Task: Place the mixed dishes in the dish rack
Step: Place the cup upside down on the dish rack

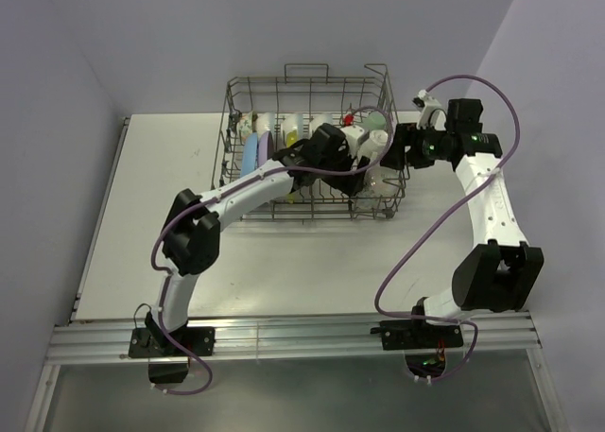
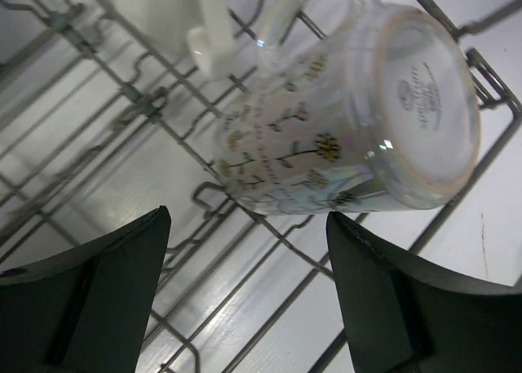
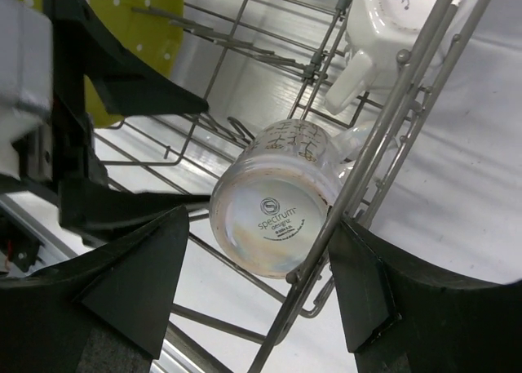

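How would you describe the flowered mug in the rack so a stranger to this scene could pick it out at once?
Find the grey wire dish rack on the table. On its floor, against the right wall, a mug lies on its side. Unlike the plain white mug beside it, it has a pearly sheen and small stemmed flowers.

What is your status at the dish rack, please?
Left hand open, empty, over floral mug. Mug on its side in dish rack, ungripped. Right hand open outside rack; wall wires between it and mug.
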`<act>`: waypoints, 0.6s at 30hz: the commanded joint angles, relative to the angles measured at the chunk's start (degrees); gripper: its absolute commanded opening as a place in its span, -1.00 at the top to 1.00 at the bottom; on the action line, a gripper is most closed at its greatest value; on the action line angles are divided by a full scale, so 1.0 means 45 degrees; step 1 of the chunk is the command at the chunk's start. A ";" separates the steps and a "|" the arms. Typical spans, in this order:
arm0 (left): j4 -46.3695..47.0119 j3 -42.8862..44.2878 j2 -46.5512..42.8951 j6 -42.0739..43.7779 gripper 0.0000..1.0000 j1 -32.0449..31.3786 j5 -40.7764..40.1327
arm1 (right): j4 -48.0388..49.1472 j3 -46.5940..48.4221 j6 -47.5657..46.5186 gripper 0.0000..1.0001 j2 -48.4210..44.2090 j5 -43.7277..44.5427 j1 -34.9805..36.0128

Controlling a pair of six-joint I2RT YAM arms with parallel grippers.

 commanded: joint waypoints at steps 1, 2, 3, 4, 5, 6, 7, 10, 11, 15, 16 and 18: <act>0.1000 -0.0019 -0.1490 -0.0265 -0.69 0.0330 -0.0571 | 0.0490 0.0611 -0.0178 -0.52 -0.0587 0.0363 -0.0165; 0.0981 0.0117 -0.1608 -0.0207 -0.71 0.0350 -0.0532 | 0.0530 0.0747 -0.0158 -0.52 -0.0626 0.0402 -0.0204; 0.0981 0.0196 -0.1668 -0.0149 -0.73 0.0370 -0.0493 | 0.0685 0.0806 -0.0119 -0.52 -0.0665 0.0383 -0.0359; 0.0962 0.0409 -0.1784 -0.0129 -0.74 0.0370 -0.0454 | 0.0763 0.0865 -0.0022 -0.52 -0.0724 0.0325 -0.0458; 0.0962 0.0527 -0.1824 -0.0129 -0.75 0.0370 -0.0396 | 0.0842 0.0962 -0.0002 -0.52 -0.0782 0.0324 -0.0536; 0.0923 0.0625 -0.1863 -0.0109 -0.75 0.0389 -0.0376 | 0.0920 0.1021 0.0017 -0.53 -0.0802 0.0285 -0.0575; 0.0903 0.0761 -0.1883 -0.0109 -0.75 0.0389 -0.0318 | 0.0959 0.1080 0.0056 -0.53 -0.0880 0.0208 -0.0731; 0.0961 0.1133 -0.1980 -0.0187 -0.75 0.0389 -0.0181 | 0.1076 0.1256 0.0173 -0.53 -0.0997 -0.0144 -0.0927; 0.1020 0.1250 -0.2039 -0.0226 -0.75 0.0409 -0.0084 | 0.1096 0.1295 0.0213 -0.53 -0.1056 -0.0261 -0.0966; 0.1293 0.1368 -0.2468 -0.0518 -0.75 0.0525 -0.0102 | 0.1505 0.1276 0.0330 -0.53 -0.1484 -0.0107 -0.1025; 0.1371 0.1388 -0.2720 -0.0577 -0.77 0.0545 -0.0141 | 0.1584 0.1276 0.0388 -0.53 -0.1544 -0.0067 -0.1044; 0.1566 0.1407 -0.3014 -0.0772 -0.80 0.0643 -0.0354 | 0.2069 0.1198 0.0486 -0.53 -0.1739 -0.0009 -0.1103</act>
